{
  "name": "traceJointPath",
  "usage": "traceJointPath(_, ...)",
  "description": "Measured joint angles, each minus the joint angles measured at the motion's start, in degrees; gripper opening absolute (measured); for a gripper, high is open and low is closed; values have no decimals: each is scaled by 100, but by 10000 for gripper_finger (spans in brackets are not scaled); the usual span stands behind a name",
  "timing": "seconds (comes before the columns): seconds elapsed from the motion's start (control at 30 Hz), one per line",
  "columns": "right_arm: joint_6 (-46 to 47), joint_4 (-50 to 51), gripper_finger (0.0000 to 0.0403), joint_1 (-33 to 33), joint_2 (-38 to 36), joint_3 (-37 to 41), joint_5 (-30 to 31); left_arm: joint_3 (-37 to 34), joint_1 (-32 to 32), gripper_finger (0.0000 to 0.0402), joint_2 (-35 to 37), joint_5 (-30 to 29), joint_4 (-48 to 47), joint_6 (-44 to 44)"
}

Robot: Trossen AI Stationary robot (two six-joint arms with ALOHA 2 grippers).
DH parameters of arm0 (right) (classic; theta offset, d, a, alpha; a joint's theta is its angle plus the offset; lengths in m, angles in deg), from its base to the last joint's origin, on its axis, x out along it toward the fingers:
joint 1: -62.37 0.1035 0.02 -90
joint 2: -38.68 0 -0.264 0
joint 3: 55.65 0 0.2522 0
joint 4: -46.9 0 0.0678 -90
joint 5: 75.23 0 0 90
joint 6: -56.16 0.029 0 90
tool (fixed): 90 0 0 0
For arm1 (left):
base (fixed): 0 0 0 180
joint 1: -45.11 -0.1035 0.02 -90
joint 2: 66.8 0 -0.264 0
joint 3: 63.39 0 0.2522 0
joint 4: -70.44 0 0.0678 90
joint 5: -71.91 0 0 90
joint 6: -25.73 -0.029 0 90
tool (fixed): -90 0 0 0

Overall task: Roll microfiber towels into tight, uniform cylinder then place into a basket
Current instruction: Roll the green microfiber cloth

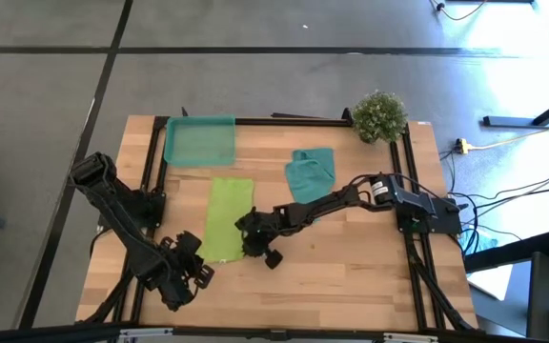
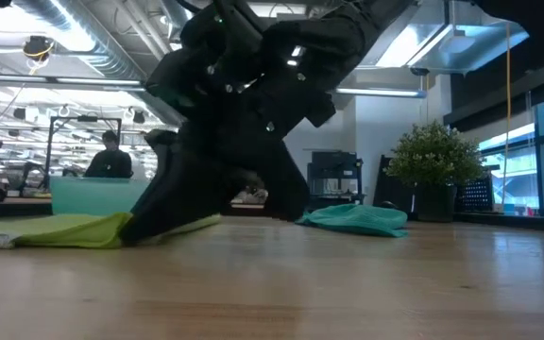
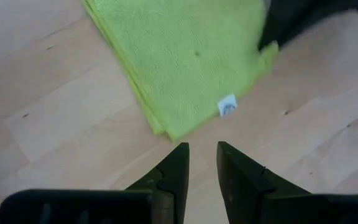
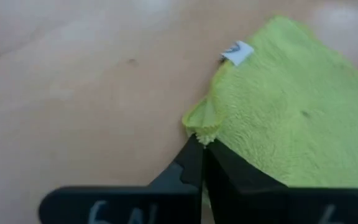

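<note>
Right gripper point(image 4: 199, 144): two dark, tapering fingers pressed together on a puckered corner of the lime-green microfiber towel point(image 4: 291, 118), pinching a small raised fold of its fuzzy, short-pile edge. Just beyond that corner, a small white sewn-in label point(image 4: 236, 51) sticks out from the hem. The same towel, seen from above point(image 1: 227, 217), lies folded into a long flat rectangle on the pale wooden slat table point(image 1: 351, 286), its layered edges visible at one side, extending away from the right gripper toward the far end of the table. Left gripper point(image 3: 202, 160): dark pointed fingers with a narrow gap between them, holding nothing, hovering over bare wood just short of the towel's labelled end. Beyond the towel's far end, the shallow rectangular translucent teal-green plastic basket point(image 1: 199, 140) with low rim and rounded corners; its contents cannot be made out. Off to the right gripper's side, apart from both, the smaller teal microfiber towel point(image 1: 311, 172), loosely crumpled and unrolled. At the table's far corner past it, a small bushy green potted plant point(image 1: 380, 116).
</note>
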State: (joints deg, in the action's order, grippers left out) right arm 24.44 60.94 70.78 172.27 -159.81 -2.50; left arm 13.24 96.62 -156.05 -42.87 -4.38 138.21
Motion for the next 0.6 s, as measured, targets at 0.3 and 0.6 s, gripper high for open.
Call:
traceJointPath(0.3, 704, 829, 5, -257, -115, -853, -646, 0, 13, 78, 2, 31, -17, -50)
traceJointPath(0.6, 1662, 1702, 3, -764, -128, -1764, -655, 0, 24, 78, 2, 46, -29, -56)
